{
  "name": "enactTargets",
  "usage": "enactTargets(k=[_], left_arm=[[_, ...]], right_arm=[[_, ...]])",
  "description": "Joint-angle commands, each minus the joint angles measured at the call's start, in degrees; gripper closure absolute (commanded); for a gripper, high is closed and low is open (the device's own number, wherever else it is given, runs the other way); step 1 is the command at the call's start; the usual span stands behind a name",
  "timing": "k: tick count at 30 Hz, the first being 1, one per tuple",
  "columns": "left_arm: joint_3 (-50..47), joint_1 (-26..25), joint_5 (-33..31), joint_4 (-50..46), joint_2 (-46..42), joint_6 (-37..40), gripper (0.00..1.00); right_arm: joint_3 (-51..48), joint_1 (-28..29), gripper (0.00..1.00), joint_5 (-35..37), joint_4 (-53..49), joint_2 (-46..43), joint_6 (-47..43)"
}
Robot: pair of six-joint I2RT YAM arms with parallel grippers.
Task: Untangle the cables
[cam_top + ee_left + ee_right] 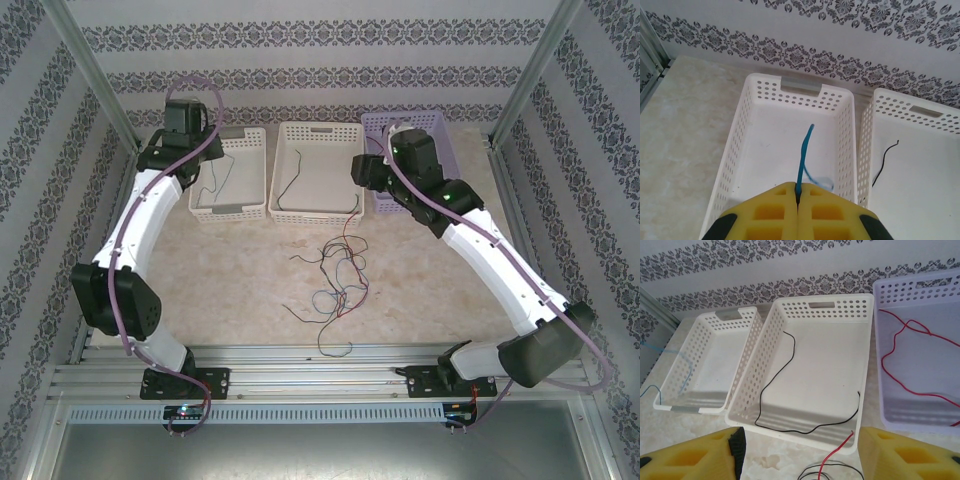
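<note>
So the left gripper (797,192) has its yellow pads squeezed flat together on a thin blue cable (802,160), and the whole thing turns on where that cable sits. It sticks out of the fingertips and runs away from them, long axis lined up with the length of the left white basket (732,150) directly below. A loose translucent-looking curl of it lies just beside the pads. From that, letting go looks like all it takes to land the cable in the basket, though a strand this limp could drape over the rim instead of dropping clean.

The right gripper (800,450) is spread wide and holds nothing. It hangs near the front edge of the middle white basket (815,302), which has one black cable (760,395) snaking along its floor. The purple basket (920,282) next door holds a looping red cable (883,360).

The remaining tangle of cables (335,280) sits out on the marbled table (250,280), on the arm-base side of the baskets and roughly between the two arms. The free right arm looks like the better placed one for it.

The baskets are glossy perforated plastic with cut-out handles. The pads look like soft foam with square pockets. The wires are skinny, springy squiggles with no stiffness to speak of.
</note>
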Motion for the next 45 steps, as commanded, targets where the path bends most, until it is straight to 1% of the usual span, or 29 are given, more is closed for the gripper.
enactTargets(k=[1,8,13,19,20,21,22,24,26,28,29,30,31,34,37,38,42,44,45], left_arm=[[0.5,0.6,0.2,1.1,4.0,-1.5,1.0],[3.6,0.6,-0.1,1.6,12.7,-1.8,1.0],[9.2,1.0,-1.2,-0.5,20.2,-1.4,1.0],[12.1,1.8,-1.7,-2.7,25.7,-2.0,1.0],[12.7,2.0,-2.0,-3.2,26.6,-1.9,0.96],[13.4,2.0,-2.0,-3.9,27.3,-1.9,0.88],[13.8,2.1,-2.0,-4.1,28.0,-1.7,0.82],[15.2,2.2,-1.7,-4.7,29.2,-1.0,0.74],[18.2,2.2,-1.7,-7.2,30.5,-0.6,0.56],[19.3,2.2,-1.1,-8.3,30.1,-0.4,0.41],[18.9,2.2,-1.2,-8.2,29.1,-0.5,0.35],[18.3,2.2,-1.4,-7.8,28.1,-0.4,0.31],[17.5,2.2,-1.3,-7.5,26.4,-0.5,0.28],[14.0,2.1,0.0,-6.7,20.0,-1.3,0.22],[6.0,1.9,3.1,-2.4,11.0,-3.2,0.17],[3.2,1.4,4.1,-1.0,8.2,-3.9,0.15],[-3.5,-1.4,6.8,-0.5,0.3,-6.3,0.07],[-7.8,-3.3,8.4,0.6,-3.2,-6.9,0.01],[-9.4,-4.2,8.2,0.5,-4.6,-6.9,0.0]], right_arm=[[-1.4,1.2,0.38,1.6,0.9,-1.0,-1.2],[-3.5,3.7,0.38,2.0,1.0,-1.5,-1.3],[-6.2,5.7,0.38,2.2,1.2,-2.1,-1.1],[-9.0,7.7,0.37,2.3,1.2,-3.0,-1.0],[-9.2,8.0,0.37,2.4,1.0,-3.0,-0.9],[-9.3,8.3,0.36,2.5,0.9,-3.0,-1.0],[-9.6,8.5,0.36,2.4,0.7,-3.0,-1.1],[-10.1,9.1,0.35,2.6,0.3,-3.1,-1.2],[-10.9,9.9,0.34,3.1,-0.3,-3.5,-1.3],[-12.0,10.6,0.32,3.6,-0.5,-4.4,-1.2],[-12.7,10.8,0.32,3.7,-0.6,-5.0,-1.2],[-13.3,11.0,0.31,3.9,-0.9,-5.5,-1.2],[-14.1,11.2,0.29,4.3,-1.3,-6.2,-1.0],[-17.0,11.7,0.28,4.2,-2.9,-8.4,-0.5],[-21.3,12.2,0.27,4.0,-4.2,-9.5,1.0],[-23.3,12.2,0.27,4.0,-4.2,-9.6,1.7],[-30.3,12.4,0.27,2.8,-3.1,-8.8,4.9],[-33.2,12.6,0.27,2.3,-1.7,-7.9,6.4],[-34.1,12.6,0.27,2.6,-1.2,-7.2,7.0]])
